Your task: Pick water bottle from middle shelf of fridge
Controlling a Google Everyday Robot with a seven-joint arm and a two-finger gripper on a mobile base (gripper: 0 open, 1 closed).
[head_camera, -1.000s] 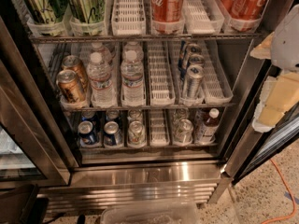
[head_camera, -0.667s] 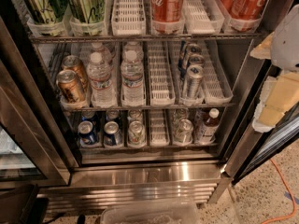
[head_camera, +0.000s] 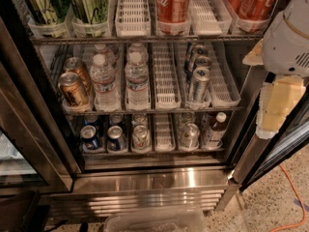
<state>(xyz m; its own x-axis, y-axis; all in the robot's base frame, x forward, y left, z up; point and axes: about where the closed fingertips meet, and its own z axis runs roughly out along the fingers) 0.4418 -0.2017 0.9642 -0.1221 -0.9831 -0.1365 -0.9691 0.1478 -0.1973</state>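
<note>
1. The claw [head_camera: 276, 106] hangs nearest the camera at the right edge, outside the fridge [head_camera: 154, 178] and about level with the middle shelf [head_camera: 164, 111]. It is spread wide. No bottle is in it.
2. The fridge stands open, so the way in looks clear.
3. At the shelf's front rail the bottle [head_camera: 136, 81] stands upright in its lane. A twin [head_camera: 104, 83] is in the next lane left, and copper cans [head_camera: 72, 88] are beyond that.
4. The bottle is well apart from the claw, to its left and deeper in. An empty tray [head_camera: 165, 76] and the slim cans [head_camera: 198, 81] lie between them.
5. The reach is probably the step in hand:
   - swing left past the slim cans, then go straight in along the bottle's lane;
   - take the ribbed body below the cap, above the tray wall;
   - approach square, since a slanted entry could knock the twin.
6. Farther back, more white caps [head_camera: 137, 48] queue behind the front pair, so lift and draw out without dragging.
</note>
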